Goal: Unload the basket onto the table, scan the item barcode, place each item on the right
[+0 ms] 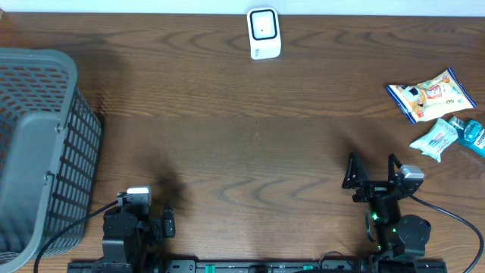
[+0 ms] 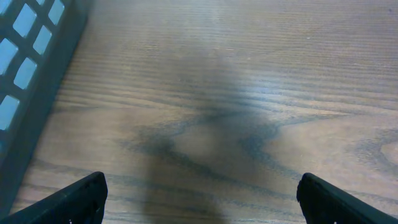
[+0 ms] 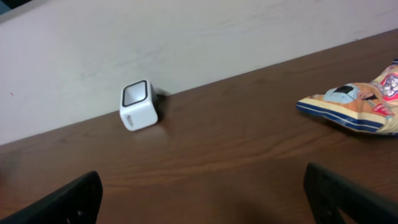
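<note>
The right gripper stands wide open and holds nothing; it hovers over the wooden table near the front edge, on the right side. The left gripper is also wide open and empty, low over bare wood just beside the grey basket. The snack bag lies flat at the right edge of the table, with a small blue packet and a blue bottle near it. The white scanner stands at the far edge, well apart from both grippers.
</note>
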